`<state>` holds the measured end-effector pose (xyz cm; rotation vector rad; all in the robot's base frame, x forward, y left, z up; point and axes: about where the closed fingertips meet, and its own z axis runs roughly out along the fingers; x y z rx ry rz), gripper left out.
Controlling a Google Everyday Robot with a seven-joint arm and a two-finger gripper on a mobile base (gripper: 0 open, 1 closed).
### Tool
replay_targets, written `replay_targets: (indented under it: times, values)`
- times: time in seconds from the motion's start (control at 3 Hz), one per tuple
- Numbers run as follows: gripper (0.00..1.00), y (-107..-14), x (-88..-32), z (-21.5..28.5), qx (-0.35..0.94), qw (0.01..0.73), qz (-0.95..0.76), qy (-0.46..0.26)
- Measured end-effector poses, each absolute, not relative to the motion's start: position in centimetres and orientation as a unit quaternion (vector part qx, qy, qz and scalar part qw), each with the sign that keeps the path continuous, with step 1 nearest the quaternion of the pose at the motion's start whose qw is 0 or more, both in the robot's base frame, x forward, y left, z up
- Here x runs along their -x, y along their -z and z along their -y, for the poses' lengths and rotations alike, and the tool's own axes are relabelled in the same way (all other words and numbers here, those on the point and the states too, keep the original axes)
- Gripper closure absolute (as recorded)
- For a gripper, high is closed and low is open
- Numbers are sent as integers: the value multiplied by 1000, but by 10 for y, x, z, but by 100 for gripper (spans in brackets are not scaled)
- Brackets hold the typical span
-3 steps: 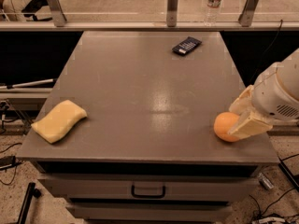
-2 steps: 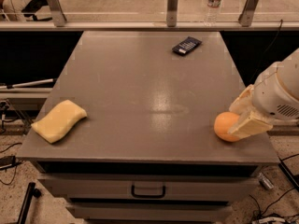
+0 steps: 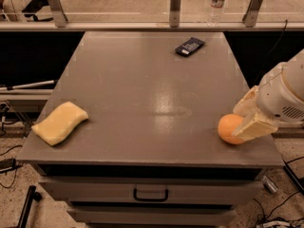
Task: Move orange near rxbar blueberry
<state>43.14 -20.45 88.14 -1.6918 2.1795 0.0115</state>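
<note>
Grey table (image 3: pixel 142 94) from left: sponge (image 3: pixel 60 123) by the front-left corner, rxbar blueberry (image 3: pixel 190 46) near the far edge, orange (image 3: pixel 228 126) by the front-right corner. My gripper (image 3: pixel 236 123) is against the orange; I cannot tell whether it is clamped. With a weak hold, I judge the orange could roll off the right edge.

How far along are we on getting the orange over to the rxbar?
Done: the gripper is at the orange, by the front right edge of the table. In hand: the pickup, with the orange resting on the tabletop. Left: the whole carry, since the rxbar blueberry lies near the far edge, well apart from the orange.
</note>
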Motion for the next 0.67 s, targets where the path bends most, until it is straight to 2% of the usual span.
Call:
replay_targets:
  times: [0.67]
  values:
    - [6,-884,-430,203,603,191,-775,-2]
